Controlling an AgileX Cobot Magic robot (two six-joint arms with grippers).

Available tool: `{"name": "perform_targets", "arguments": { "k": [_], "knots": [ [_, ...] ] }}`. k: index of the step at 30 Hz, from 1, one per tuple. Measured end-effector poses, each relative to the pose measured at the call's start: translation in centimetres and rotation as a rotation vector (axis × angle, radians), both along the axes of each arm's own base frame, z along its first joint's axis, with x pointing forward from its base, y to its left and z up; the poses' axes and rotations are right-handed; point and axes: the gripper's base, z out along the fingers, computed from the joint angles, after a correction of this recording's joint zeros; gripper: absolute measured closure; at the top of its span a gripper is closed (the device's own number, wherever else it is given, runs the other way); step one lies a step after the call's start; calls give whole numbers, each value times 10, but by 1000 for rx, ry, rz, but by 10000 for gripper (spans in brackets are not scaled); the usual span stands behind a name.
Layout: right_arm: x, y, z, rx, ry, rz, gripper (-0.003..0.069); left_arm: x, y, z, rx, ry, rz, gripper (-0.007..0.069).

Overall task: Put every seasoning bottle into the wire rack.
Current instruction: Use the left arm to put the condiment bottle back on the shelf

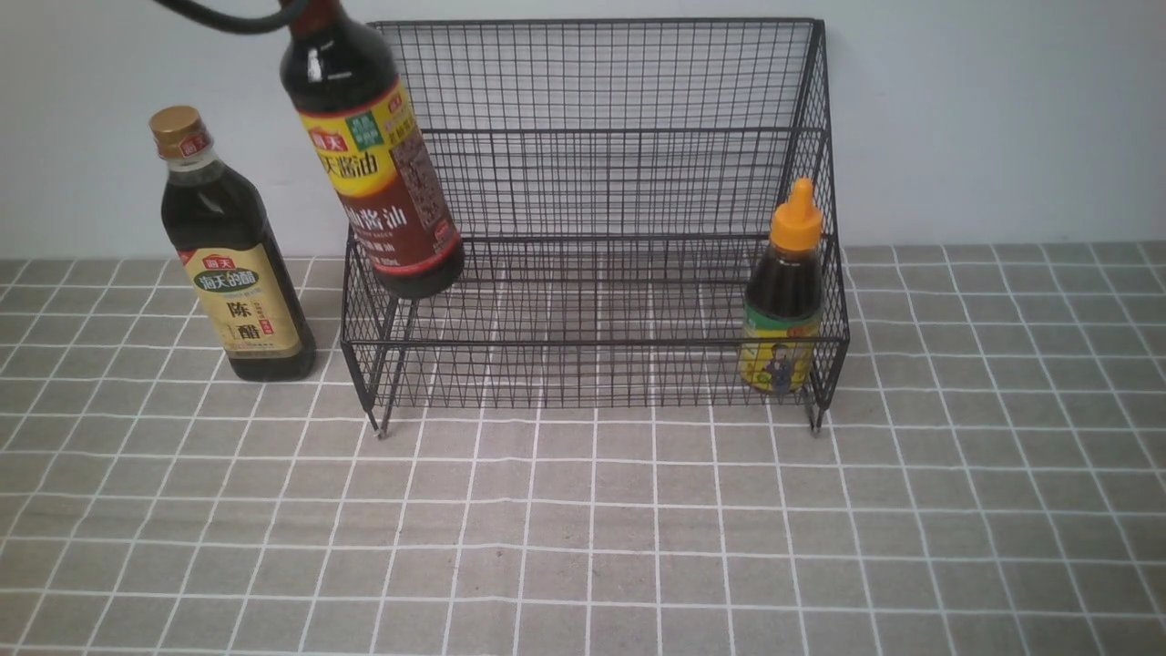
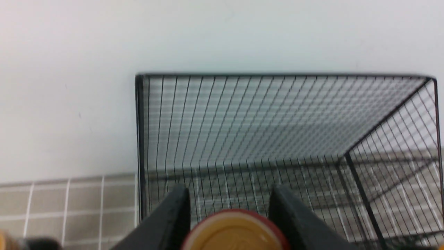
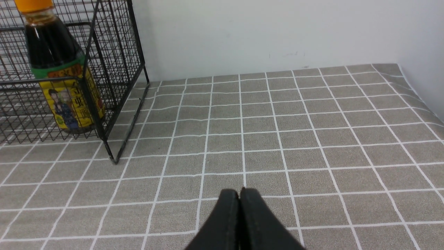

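Three dark bottles in view; one held aloft, one racked, one on the table. The soy sauce bottle point(image 1: 378, 164), yellow-red label, hangs in the upper left of the front frame, before the left part of the wire rack point(image 1: 592, 342). Bottle tilted: neck toward the upper left, base toward the lower right. Left gripper point(image 2: 230, 205): fingers pinching this bottle at its neck, cap between the two fingers in the left wrist frame. Base raised clear of the table point(image 1: 583, 510).

Left arm: reaches in at the upper left edge of the front frame; only a dark cable point(image 1: 232, 18) and a sliver near the bottle neck visible, so full pose cannot be told. Right gripper point(image 3: 239, 194): fingertips pressed together, nothing between them, pointing over the table; its arm lies outside the front frame.

Vinegar bottle point(image 1: 237, 273), gold cap, beige label: stands on the table at left of the front frame, beside the rack. Small orange-capped bottle point(image 1: 785, 292): inside the rack at its right end, near the side mesh, cap up.
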Motion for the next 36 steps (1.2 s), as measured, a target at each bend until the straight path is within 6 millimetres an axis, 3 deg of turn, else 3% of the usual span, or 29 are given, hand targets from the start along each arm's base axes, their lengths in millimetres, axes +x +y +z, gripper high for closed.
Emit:
{"name": "perform_targets", "arguments": {
  "k": [14, 23, 32, 36],
  "knots": [
    [0, 0, 0, -1, 0, 0, 671, 35, -3, -8, -43, -188, 43, 358],
    [0, 0, 0, -1, 0, 0, 671, 40, -4, -6, -68, -246, 49, 358],
    [0, 0, 0, -1, 0, 0, 671, 67, -8, -44, -46, -168, 48, 358],
    [0, 0, 0, -1, 0, 0, 671, 70, -9, -49, -37, -157, 44, 358]
  ]
}}
